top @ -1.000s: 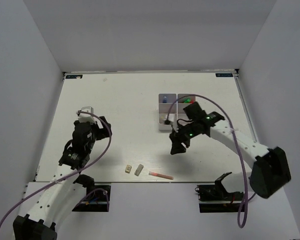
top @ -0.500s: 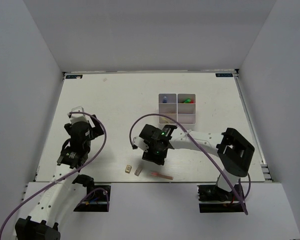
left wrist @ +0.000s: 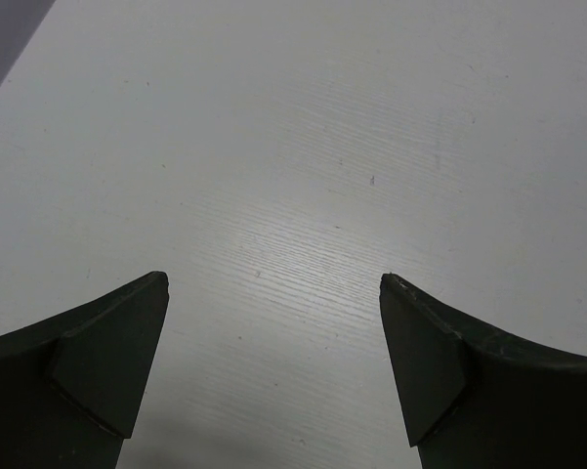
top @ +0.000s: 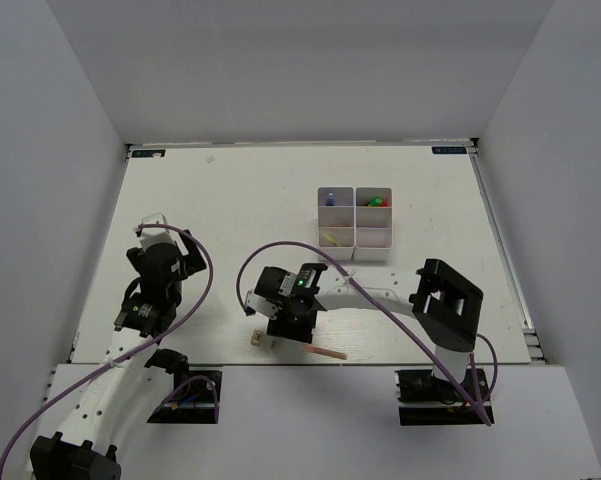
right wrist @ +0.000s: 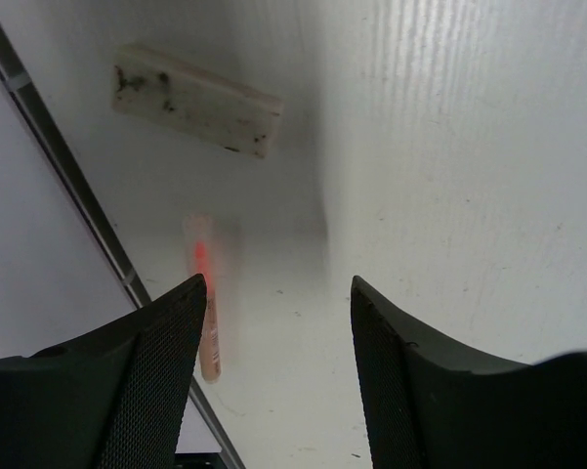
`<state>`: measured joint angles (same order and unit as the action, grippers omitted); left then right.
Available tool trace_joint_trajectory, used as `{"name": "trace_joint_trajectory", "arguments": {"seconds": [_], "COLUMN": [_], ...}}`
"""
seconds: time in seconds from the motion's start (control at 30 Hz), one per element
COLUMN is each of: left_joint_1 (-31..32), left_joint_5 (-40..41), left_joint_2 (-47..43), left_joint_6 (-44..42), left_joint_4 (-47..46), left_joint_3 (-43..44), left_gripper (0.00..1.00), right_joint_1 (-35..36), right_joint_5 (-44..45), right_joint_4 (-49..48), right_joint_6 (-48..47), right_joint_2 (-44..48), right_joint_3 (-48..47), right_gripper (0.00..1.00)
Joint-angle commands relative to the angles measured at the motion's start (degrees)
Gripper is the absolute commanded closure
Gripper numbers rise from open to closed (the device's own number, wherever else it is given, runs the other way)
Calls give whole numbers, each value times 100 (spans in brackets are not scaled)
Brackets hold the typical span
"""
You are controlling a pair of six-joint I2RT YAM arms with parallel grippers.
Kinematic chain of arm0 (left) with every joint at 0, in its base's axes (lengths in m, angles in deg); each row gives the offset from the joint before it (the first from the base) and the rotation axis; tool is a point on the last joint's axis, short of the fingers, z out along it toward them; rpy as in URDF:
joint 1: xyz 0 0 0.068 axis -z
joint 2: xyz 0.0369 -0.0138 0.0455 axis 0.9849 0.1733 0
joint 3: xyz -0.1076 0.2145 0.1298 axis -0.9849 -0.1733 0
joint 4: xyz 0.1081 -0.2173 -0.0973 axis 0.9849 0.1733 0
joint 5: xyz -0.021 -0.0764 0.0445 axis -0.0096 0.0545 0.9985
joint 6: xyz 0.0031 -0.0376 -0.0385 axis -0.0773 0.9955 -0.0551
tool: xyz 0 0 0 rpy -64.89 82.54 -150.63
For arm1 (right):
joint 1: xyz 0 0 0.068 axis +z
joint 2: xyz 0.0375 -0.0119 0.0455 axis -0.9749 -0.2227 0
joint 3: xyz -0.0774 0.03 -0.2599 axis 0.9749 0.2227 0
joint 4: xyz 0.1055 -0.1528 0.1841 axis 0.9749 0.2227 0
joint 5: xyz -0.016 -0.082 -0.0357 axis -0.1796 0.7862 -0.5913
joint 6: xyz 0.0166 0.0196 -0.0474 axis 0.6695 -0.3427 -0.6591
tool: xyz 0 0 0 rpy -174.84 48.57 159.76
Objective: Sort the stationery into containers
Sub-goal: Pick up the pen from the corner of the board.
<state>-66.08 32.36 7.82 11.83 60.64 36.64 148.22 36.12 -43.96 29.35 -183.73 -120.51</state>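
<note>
The white containers block (top: 356, 214) stands right of centre with a blue-capped item, red and green caps and a yellow pen in its cells. A beige eraser (top: 254, 339) and a thin pink pen (top: 326, 352) lie near the front edge. My right gripper (top: 272, 325) hovers low between them, open with nothing between its jaws. In the right wrist view the gripper (right wrist: 278, 283) faces a pale smudged eraser (right wrist: 195, 101) ahead, and the pink pen (right wrist: 205, 313) lies by its left finger. My left gripper (top: 152, 224) (left wrist: 273, 278) stands open over bare table.
The table's front edge (right wrist: 68, 186) runs close along the left of the right wrist view, just beyond the pen. White walls enclose the table on three sides. The right arm's purple cable (top: 280, 248) loops above the table's middle.
My right arm has swung from the containers down and left to the erasers and pen near the front edge, its jaws widening slightly. The left arm drew back a little.
</note>
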Motion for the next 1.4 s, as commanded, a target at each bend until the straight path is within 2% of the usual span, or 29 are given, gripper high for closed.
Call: {"name": "trace_joint_trajectory", "arguments": {"seconds": [0.0, 0.33, 0.57, 0.67, 0.9, 1.0, 1.37], "left_joint_1": [-31, -40, -31, -31, -31, -31, -31], "left_joint_5": [129, 341, 384, 384, 411, 402, 384], "left_joint_2": [-80, -212, -309, -344, -414, -414, -449], "left_joint_6": [-53, -53, -79, -70, -79, -79, -70], "left_joint_4": [25, 17, 34, 34, -1, 8, -1], "left_joint_3": [164, 155, 138, 138, 120, 129, 120], "left_gripper": [0, 0, 0, 0, 0, 0, 0], "right_joint_1": [177, 502, 616, 695, 731, 670, 432], "right_joint_5": [-31, 21, 381, 688, 1014, 1164, 1243], "right_joint_4": [149, 52, -44, -114, -290, -360, -545], "right_joint_6": [150, 282, 370, 370, 335, 308, 124], "right_joint_2": [-89, -291, -590, -713, -854, -880, -1056], "right_joint_3": [-113, 81, 98, 151, 406, 520, 766], "right_gripper": [36, 36, 36, 40, 58, 61, 61]}}
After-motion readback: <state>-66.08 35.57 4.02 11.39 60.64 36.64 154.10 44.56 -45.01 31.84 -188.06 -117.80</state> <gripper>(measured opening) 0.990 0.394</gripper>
